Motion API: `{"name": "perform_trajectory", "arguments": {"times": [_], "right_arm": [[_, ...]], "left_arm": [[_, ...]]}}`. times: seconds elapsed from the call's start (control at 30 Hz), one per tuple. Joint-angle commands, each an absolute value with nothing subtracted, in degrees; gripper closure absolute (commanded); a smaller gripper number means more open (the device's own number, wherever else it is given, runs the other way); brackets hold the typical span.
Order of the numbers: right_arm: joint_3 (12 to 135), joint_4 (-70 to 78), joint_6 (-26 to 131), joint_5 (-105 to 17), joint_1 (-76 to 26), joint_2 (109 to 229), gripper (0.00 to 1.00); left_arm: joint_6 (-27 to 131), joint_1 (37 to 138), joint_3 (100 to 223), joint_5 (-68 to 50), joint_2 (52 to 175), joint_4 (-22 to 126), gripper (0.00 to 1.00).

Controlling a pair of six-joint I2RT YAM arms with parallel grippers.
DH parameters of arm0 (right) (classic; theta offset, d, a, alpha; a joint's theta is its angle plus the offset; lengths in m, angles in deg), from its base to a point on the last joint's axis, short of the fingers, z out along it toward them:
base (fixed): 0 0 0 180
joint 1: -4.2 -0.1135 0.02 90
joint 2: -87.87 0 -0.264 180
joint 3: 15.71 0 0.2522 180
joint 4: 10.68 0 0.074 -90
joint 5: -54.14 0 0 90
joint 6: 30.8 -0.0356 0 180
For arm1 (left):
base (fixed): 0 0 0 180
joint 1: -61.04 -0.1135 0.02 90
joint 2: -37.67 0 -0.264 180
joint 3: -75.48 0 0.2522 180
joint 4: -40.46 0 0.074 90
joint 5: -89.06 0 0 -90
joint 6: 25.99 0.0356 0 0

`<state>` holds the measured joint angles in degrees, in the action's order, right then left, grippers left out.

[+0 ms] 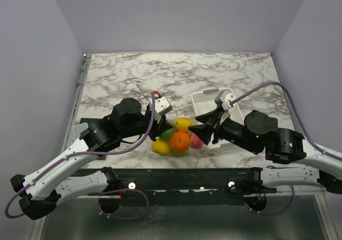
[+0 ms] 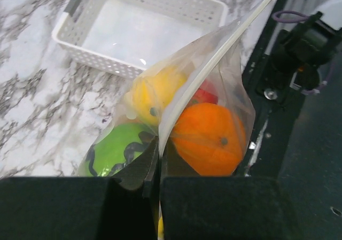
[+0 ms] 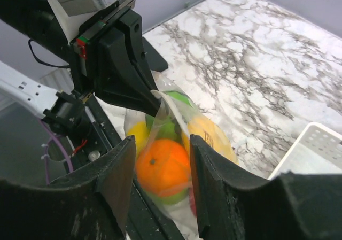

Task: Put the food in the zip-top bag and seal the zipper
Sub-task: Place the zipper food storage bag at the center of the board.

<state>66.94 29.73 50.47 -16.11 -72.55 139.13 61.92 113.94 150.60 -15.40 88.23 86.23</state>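
We see the left pincer clamped on the mouth edge of the zip-top bag, low in the middle of the left wrist frame. From there the zipper runs toward the upper right. The right pincer stands apart at the bottom of its own frame, with the bag between its fingers. All the food we can see is inside the bag: an orange, a striped green ball, a yellow piece and a red one. The white tray sits at upper left on the marble tabletop.
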Motion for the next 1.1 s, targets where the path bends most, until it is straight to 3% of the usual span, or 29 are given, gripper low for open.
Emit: {"name": "perform_trajectory", "arguments": {"times": [0.0,0.57,0.87,1.07], "right_arm": [[65.2,30.8,49.2,-9.1,-72.4,136.3,0.47],[59.5,32.3,46.2,6.1,-72.4,131.3,0.33],[55.7,28.7,46.1,8.9,-72.4,130.1,0.22],[55.5,29.4,45.6,9.7,-72.4,131.9,0.2]], "left_arm": [[61.4,114.0,151.9,-2.6,89.1,83.9,1.0],[66.2,112.8,157.6,39.1,99.1,77.0,1.0],[71.0,103.5,157.4,43.8,106.5,65.7,1.0],[73.8,101.4,156.0,45.7,114.0,60.0,1.0]]}}
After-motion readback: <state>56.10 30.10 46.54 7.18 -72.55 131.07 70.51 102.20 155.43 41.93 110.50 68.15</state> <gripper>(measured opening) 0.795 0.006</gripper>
